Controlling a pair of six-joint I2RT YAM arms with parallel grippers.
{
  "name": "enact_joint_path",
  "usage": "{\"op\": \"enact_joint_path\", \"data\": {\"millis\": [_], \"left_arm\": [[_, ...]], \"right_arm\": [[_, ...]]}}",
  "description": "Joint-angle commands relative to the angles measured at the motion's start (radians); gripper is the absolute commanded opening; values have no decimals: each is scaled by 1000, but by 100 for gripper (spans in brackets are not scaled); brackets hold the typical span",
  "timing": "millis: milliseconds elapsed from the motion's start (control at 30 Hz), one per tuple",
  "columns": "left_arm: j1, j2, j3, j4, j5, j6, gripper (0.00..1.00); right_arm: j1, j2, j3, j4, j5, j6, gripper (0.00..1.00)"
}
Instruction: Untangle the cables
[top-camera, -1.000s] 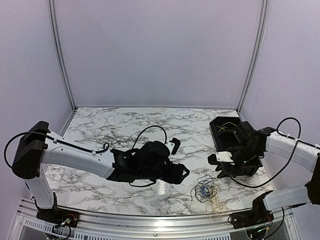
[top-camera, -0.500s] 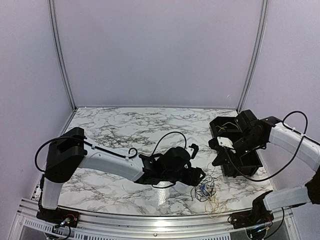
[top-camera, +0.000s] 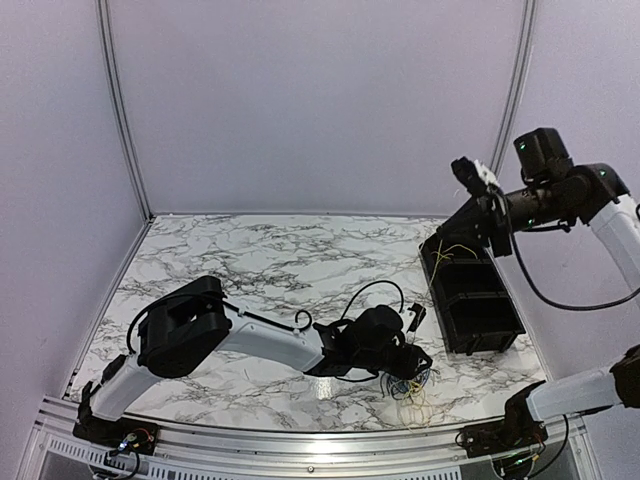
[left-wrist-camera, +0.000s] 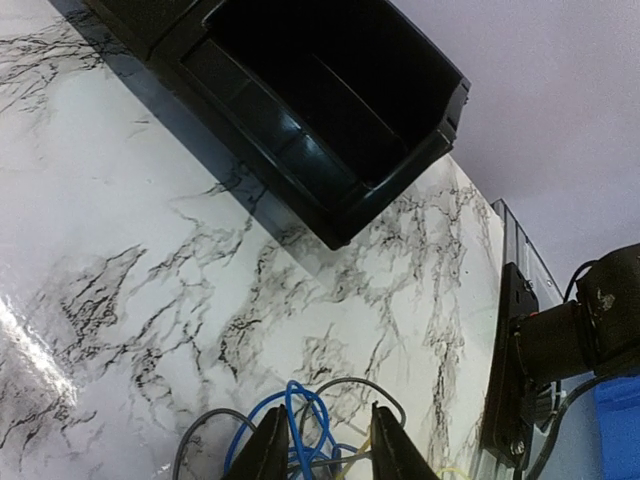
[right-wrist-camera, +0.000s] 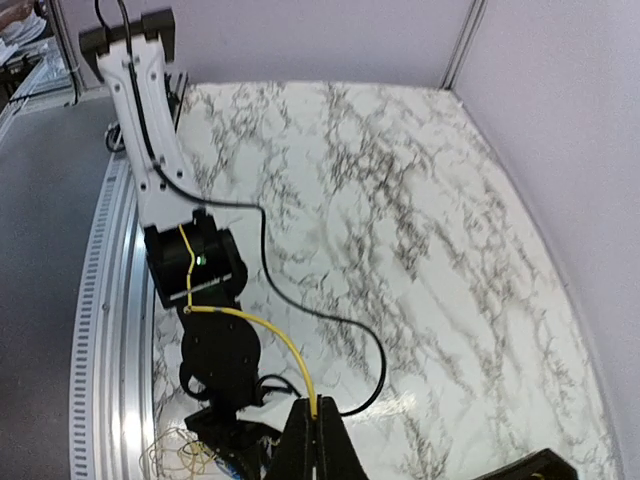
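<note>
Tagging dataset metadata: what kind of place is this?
Probably a lab robot test cell: two robot arms mounted at a marble-patterned table, plain lilac enclosure walls, and a black bin.

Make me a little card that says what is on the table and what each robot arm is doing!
table: white marble with grey veins
bin: black, on the right side of the table
wires: thin yellow, blue and black ones in a tangle near the front edge
left pincer: low at the tangle, open, one finger on each side of the blue wire
right pincer: high in the air, shut on a yellow wire
untangled yet: no
</note>
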Motion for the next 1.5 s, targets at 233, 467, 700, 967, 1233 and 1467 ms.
{"op": "enact_joint_path", "data": {"millis": [233, 467, 700, 967, 1233, 1467], "left_arm": [[6, 25, -39, 36, 96, -9, 26], [15, 16, -65, 37, 105, -17, 24], [19, 10, -85, 38, 111, -23, 24], [20, 16, -101, 39, 114, -36, 25], [31, -6, -125, 38, 112, -27, 26], [41, -112, -232, 39, 44, 2, 30]], "right_arm": [[8, 177, 655, 89, -67, 417, 0], [2, 253, 942, 279, 59, 531, 0], [-21, 207, 968, 621, 242, 598, 0], [-44, 211, 1034, 985, 427, 556, 0], [-45, 195, 1003, 1022, 481, 414, 0], [-45, 112, 777, 976, 520, 363, 0]]}}
